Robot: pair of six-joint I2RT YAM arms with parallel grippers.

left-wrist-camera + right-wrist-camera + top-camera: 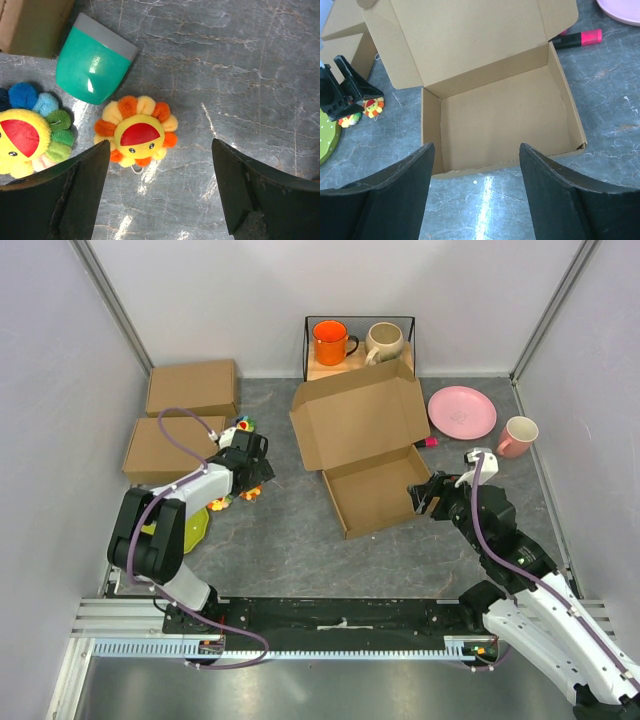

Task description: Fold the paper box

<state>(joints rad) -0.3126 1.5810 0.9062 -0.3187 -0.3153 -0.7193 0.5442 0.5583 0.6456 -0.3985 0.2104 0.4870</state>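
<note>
paper box (375, 495): centre of the top view, on the table (290, 550); shallow tray standing with all four walls up, inside bare
box lid: open, leaning back toward upper centre, side flaps spread out
right gripper (425, 498): well above the tray's right wall near the front corner; released, jaws wide, nothing grasped
right wrist view: fingers (395, 190) frame the near wall of the tray
pink marker (577, 38): just behind the tray's far right corner
left gripper (255, 475): left of the box, well apart from it; released, jaws wide, nothing between them
orange sunflower plush (137, 132): on the table below the left gripper
rainbow sunflower plush (25, 140): just left of the orange one
teal cup (92, 62): on its side, upper left of the left wrist view
two closed cardboard boxes (192, 387): upper left
pink plate (462, 412), pink mug (518, 436): upper right
wire rack (310, 330): top centre, holds orange mug (331, 342) and cream mug (384, 340)
</note>
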